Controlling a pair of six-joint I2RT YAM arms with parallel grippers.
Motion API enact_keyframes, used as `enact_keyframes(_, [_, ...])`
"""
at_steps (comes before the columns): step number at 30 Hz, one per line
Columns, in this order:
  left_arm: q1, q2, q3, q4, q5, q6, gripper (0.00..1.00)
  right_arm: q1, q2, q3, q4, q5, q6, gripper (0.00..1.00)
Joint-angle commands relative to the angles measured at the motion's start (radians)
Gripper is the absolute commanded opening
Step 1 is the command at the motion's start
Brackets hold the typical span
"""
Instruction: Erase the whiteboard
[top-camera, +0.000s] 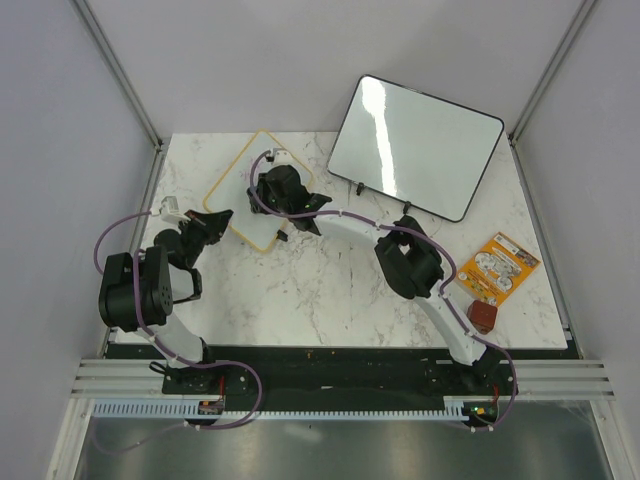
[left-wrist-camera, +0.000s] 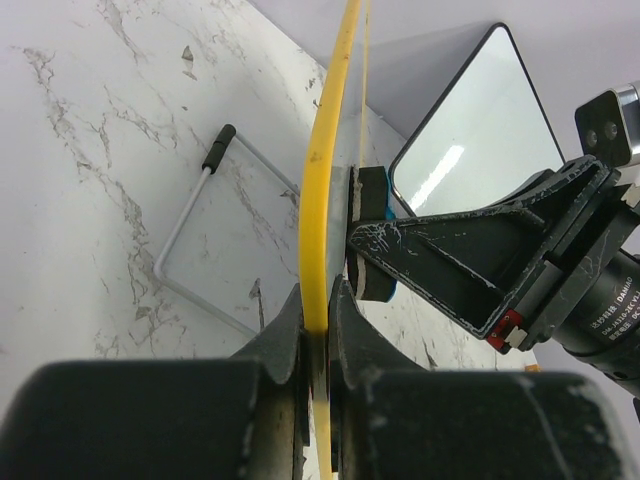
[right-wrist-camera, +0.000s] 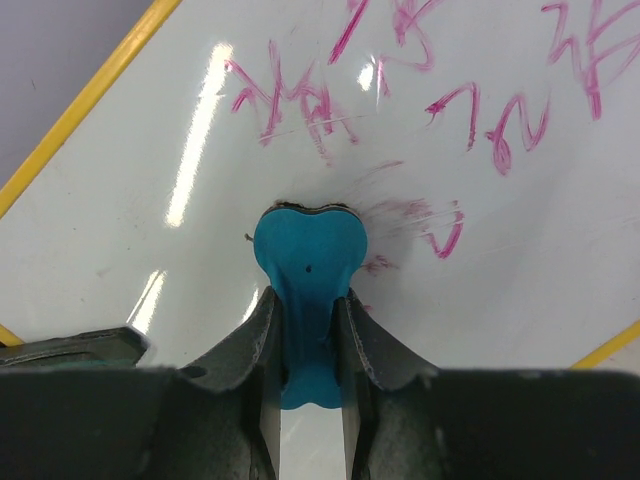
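Note:
The whiteboard, small with a yellow frame, sits at the back left of the table. In the right wrist view its surface carries pink handwriting, smeared near the eraser. My left gripper is shut on the board's yellow frame, which shows edge-on between its fingers. My right gripper is over the board, shut on a blue eraser that presses on the white surface. The eraser also shows against the board in the left wrist view.
A larger black-framed blank board leans at the back right. An orange card package and a brown object lie at the right. A wire stand lies behind the small board.

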Motion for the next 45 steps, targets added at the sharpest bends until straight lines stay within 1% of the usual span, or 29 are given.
enact_keyframes(1, [-0.037,0.001,-0.013,0.02,0.145,0.119,0.02,0.052,0.163,-0.028,-0.215,-0.105,-0.006,0.0])
enact_keyframes(8, [-0.038,0.003,-0.012,0.022,0.145,0.119,0.02,-0.007,0.175,0.071,-0.227,-0.066,0.003,0.0])
enact_keyframes(13, [-0.04,-0.001,-0.012,0.02,0.142,0.121,0.02,-0.005,0.187,0.124,-0.219,-0.1,-0.001,0.0])
enact_keyframes(15, [-0.041,-0.001,-0.012,0.022,0.142,0.122,0.02,-0.002,0.192,0.12,-0.219,-0.103,0.005,0.0])
enact_keyframes(21, [-0.043,-0.001,-0.013,0.022,0.142,0.124,0.02,0.024,0.184,0.006,-0.239,-0.092,0.017,0.0])
enact_keyframes(26, [-0.043,-0.002,-0.013,0.02,0.142,0.124,0.02,0.067,0.163,-0.04,-0.296,-0.054,-0.015,0.0])
enact_keyframes(34, [-0.043,-0.004,-0.016,0.023,0.141,0.125,0.02,0.084,0.106,-0.143,-0.293,-0.066,-0.001,0.0])
enact_keyframes(38, [-0.043,-0.004,-0.016,0.026,0.142,0.124,0.02,0.078,0.117,-0.1,-0.29,-0.031,-0.02,0.0])
enact_keyframes(42, [-0.043,-0.004,-0.015,0.028,0.145,0.124,0.02,0.052,0.14,-0.002,-0.284,-0.013,-0.003,0.0])
enact_keyframes(45, [-0.043,-0.004,-0.016,0.029,0.145,0.125,0.02,0.022,0.135,0.015,-0.232,-0.014,0.026,0.0])
